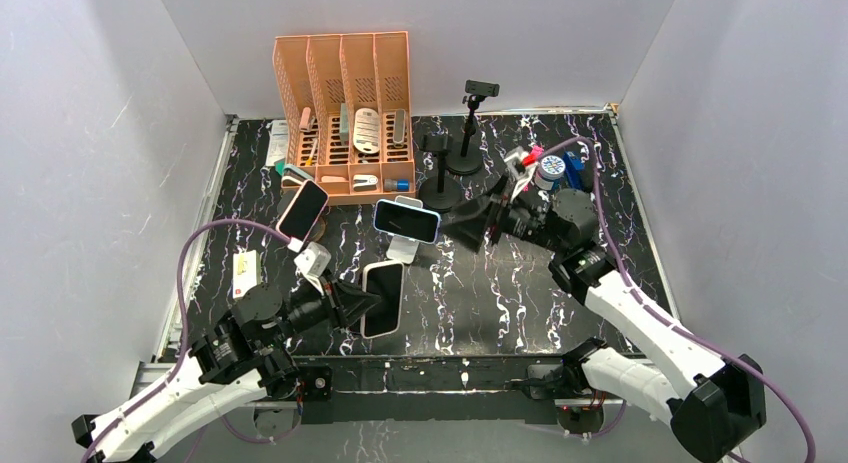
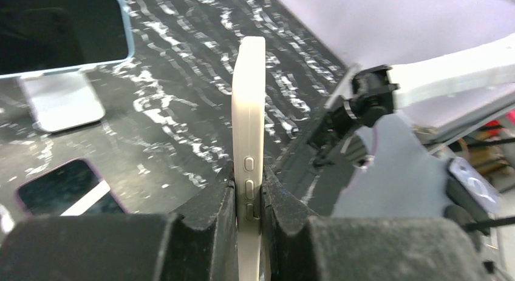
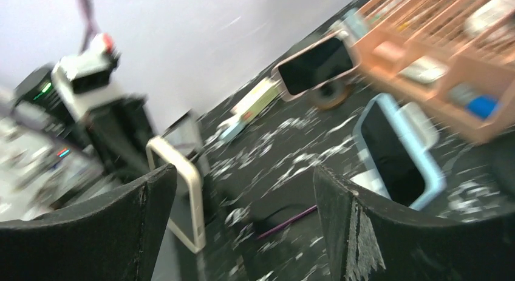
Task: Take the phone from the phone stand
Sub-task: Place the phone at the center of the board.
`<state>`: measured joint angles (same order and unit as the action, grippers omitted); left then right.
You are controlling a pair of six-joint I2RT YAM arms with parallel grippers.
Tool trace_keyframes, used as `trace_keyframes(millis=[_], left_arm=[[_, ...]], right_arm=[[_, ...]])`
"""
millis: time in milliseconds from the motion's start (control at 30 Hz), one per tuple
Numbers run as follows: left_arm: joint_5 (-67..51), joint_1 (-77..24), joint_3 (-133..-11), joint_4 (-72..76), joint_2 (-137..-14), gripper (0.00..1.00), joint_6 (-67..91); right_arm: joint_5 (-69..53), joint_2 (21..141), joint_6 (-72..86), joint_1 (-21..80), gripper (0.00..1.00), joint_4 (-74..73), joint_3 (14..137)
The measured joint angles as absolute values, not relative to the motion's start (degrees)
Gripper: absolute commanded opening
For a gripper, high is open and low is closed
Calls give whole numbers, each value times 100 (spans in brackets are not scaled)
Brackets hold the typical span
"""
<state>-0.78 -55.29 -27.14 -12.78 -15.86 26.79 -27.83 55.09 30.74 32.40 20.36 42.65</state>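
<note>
Cream phone (image 1: 382,298) sat pinched in my left gripper (image 1: 355,305) at near centre, long axis near-to-far, while my right gripper (image 1: 462,228) gaped empty just right of the blue phone (image 1: 406,219), apparently seated on its stand (image 1: 404,249).

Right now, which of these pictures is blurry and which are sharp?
Right wrist view: smeared by motion, the blue-cased phone and orange rack streaked. Left wrist view: the cream phone in the left hand is sharp, the far background soft. Top view: crisp, evenly lit.
</note>
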Motion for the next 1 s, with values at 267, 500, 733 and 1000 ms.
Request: trace_keyframes(millis=[267,500,733,1000], left_arm=[[-845,-5529,-2672,338,-1929,0,3277],[-1129,-5529,-2875,1107,-2731,0,3494],[-1317,-5529,-2926,1507,-3166,0,3605],[-1356,-5529,-2926,1671,-3225,0,3660]], right_arm=[[-4550,5295,4219,3533,86,2936,3343],[-4871,5448,4685,4106,75,3798,3094],[-4698,5566,4897,4458,58,4355,2864],[-4278,5813,5078,4910,29,4821,2792]])
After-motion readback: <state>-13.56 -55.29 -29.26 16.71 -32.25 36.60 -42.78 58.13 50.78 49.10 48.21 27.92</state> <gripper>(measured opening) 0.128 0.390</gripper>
